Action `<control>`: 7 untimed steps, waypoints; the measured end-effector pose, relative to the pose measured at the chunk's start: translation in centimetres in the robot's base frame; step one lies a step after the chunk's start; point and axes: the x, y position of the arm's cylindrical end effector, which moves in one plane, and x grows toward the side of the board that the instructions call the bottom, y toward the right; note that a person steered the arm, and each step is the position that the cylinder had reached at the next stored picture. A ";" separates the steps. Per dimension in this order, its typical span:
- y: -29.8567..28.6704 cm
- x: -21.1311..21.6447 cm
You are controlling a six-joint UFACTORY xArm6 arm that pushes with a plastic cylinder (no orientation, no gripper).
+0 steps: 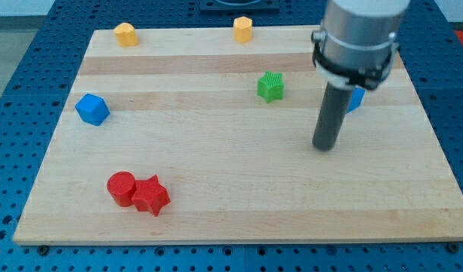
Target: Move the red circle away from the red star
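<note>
A pale wooden board (239,211) fills the view, sitting on a blue perforated base. Near the view's bottom left, the red circle (121,188) touches the red star (151,196), with the circle on the star's left side. My tip (324,146) rests on the board well apart from them, towards the view's right and a little above the middle. So the red circle lies down and far to the left of my tip, with the star between the two along most of that line. A likely approach is to swing round and come at the circle from the star's side, pushing it leftward or upward. The arm has no gripper, so nothing is held or opened; the dark rod hangs upright from a grey cylinder. Just behind the rod a blue block (356,99) is partly hidden. Elsewhere sit a green block (270,86), a blue hexagon-like block (92,109), and two yellow blocks (125,34) (242,29) at the top edge.
</note>
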 end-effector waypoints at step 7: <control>-32.7 8.3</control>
